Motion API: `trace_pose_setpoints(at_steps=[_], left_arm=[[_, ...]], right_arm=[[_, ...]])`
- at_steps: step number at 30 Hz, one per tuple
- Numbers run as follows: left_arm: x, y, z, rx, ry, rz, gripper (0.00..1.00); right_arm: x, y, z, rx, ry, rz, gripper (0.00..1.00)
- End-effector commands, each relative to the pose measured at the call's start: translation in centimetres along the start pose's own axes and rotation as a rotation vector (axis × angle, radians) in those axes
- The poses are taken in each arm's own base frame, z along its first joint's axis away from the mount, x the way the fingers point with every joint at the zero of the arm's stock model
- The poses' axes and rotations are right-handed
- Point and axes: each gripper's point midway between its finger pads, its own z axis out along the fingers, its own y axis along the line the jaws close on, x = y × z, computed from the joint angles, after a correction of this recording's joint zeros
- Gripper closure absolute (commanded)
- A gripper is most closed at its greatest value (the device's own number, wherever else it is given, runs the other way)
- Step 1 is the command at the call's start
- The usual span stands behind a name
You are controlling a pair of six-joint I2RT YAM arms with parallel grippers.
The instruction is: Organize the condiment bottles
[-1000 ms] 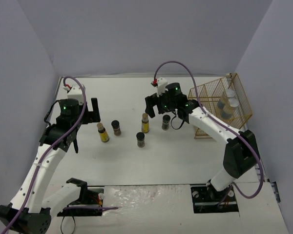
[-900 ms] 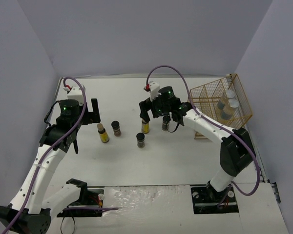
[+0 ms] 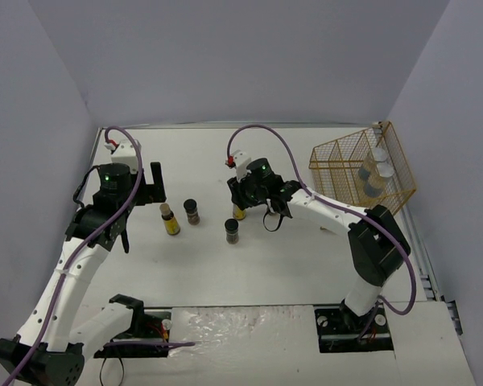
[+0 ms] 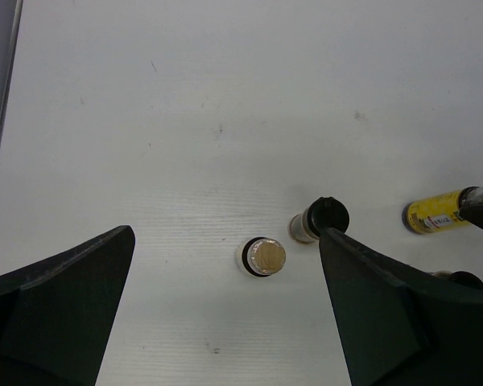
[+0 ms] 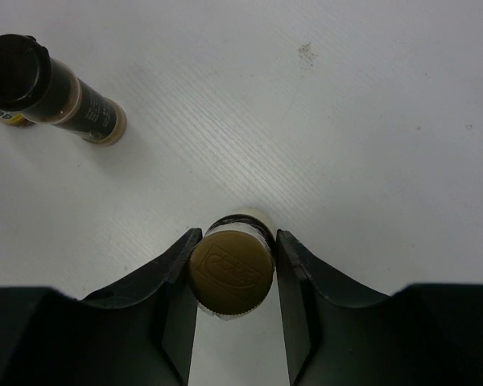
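Left gripper (image 4: 225, 241) just hangs with jaws wide apart. Right gripper (image 5: 233, 256) looks clamped on the slim yellow jar (image 5: 230, 273), standing mid-table. Pickup step, I reckon; next I'd lift straight up, then carry it to the far-right wire basket (image 3: 338, 157).

High above and behind the arm bases, we look down and forward across the whole white tabletop (image 3: 266, 265), from the near edge to the back wall. At the left wrist we face straight down from some height, dark jaws filling the lower corners, with a gold-capped jar (image 4: 264, 256), a black-capped jar (image 4: 322, 217) and a yellow jar (image 4: 435, 215) small below us. At the right wrist we sit very close, jaws flanking one brown cap (image 5: 230, 272). All three views share that yellow jar.
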Motion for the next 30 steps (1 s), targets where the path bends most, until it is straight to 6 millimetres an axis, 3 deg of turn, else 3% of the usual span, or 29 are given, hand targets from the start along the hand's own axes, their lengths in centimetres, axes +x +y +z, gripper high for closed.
trace_pose_setpoints(at_steps=[1, 6, 9, 13, 16, 20, 25, 26, 30], left_arm=[[-2.5, -0.6, -0.1, 0.022, -0.081, -0.033, 0.03], [-2.6, -0.5, -0.2, 0.021, -0.086, -0.034, 0.03], [-2.6, -0.5, -0.2, 0.020, -0.086, -0.032, 0.03], [-2.6, -0.5, -0.2, 0.020, -0.087, -0.032, 0.03], [-2.6, -0.5, -0.2, 0.020, -0.086, -0.032, 0.03], [-2.6, -0.5, -0.2, 0.022, -0.087, -0.034, 0.03], [-2.6, -0.5, -0.3, 0.023, -0.087, -0.034, 0.03], [-2.7, -0.5, -0.3, 0.024, -0.088, -0.035, 0.03], [-2.7, -0.5, -0.4, 0.026, -0.091, -0.036, 0.03]], right_arm=[[-5.2, -0.3, -1.7, 0.039, -0.169, -0.016, 0.81], [-7.9, -0.7, -3.5, 0.074, -0.243, -0.011, 1.00], [-11.1, -1.8, -6.2, 0.146, -0.327, 0.007, 1.00], [-14.0, -5.9, -10.5, 0.361, -0.402, 0.078, 1.00], [-16.3, -9.0, -14.8, 0.494, -0.473, 0.161, 1.00], [-16.6, -14.6, -20.6, 0.685, -0.538, 0.292, 1.00], [-14.5, -21.6, -27.0, 0.905, -0.585, 0.436, 1.00], [-14.2, -21.7, -27.0, 0.913, -0.583, 0.447, 1.00], [-11.3, -25.5, -30.0, 1.045, -0.596, 0.553, 1.00]])
